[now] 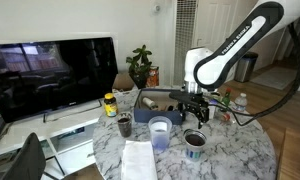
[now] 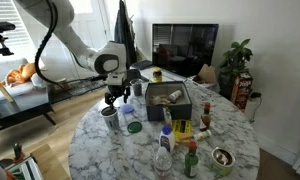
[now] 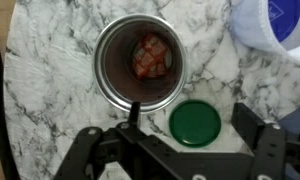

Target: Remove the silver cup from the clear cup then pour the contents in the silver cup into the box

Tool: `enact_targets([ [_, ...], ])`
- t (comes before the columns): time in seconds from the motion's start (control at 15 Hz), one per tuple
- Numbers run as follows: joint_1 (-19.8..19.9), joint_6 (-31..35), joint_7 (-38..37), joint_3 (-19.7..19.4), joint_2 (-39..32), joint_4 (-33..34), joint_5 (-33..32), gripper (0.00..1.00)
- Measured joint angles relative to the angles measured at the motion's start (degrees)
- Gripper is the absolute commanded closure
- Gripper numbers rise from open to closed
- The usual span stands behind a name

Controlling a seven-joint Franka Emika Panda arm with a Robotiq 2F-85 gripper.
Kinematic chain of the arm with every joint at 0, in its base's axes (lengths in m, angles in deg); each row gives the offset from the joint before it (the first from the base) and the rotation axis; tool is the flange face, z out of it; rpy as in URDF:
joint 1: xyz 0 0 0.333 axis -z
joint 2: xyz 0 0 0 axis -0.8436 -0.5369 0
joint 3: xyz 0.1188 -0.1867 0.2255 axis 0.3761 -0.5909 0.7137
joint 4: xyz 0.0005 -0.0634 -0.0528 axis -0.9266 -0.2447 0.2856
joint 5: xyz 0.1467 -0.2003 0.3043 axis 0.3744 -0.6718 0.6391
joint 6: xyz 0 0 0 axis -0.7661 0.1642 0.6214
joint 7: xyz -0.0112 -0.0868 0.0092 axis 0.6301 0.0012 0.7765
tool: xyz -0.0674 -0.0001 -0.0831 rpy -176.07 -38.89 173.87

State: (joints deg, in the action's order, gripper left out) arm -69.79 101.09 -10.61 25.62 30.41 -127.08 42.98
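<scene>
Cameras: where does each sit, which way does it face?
Exterior view: off the round marble table, facing the black TV; white arm and pincer at picture-right.
Exterior view: off the table, facing the blue-grey open box; arm at picture-left.
Wrist view: straight down on the shiny silver metal cup; open pincer at bottom.
All share the cup.

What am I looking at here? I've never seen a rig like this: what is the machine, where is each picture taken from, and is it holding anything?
A white robot arm ends in a two-fingered claw. Two pictures come from cameras standing in the room; the third looks down from the arm's wrist. On the marble table stand the silver cup with reddish bits inside, a green lid, the clear cup and the blue-grey box. The claw hangs open above the silver cup and holds nothing.
</scene>
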Motion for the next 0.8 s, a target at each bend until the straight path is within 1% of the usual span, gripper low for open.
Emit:
enact_targets([
  [0.07,0.8,-0.1,1.4,0.1,0.8,-1.0,0.5,0.00],
  [0.33,3.0,0.0,15.7,1.1,4.4,-6.1,0.7,0.01],
  [0.53,3.2,0.7,24.6,2.3,6.1,-9.1,0.7,0.00],
  [0.8,3.2,2.0,36.0,4.1,6.8,-11.6,0.7,0.00],
])
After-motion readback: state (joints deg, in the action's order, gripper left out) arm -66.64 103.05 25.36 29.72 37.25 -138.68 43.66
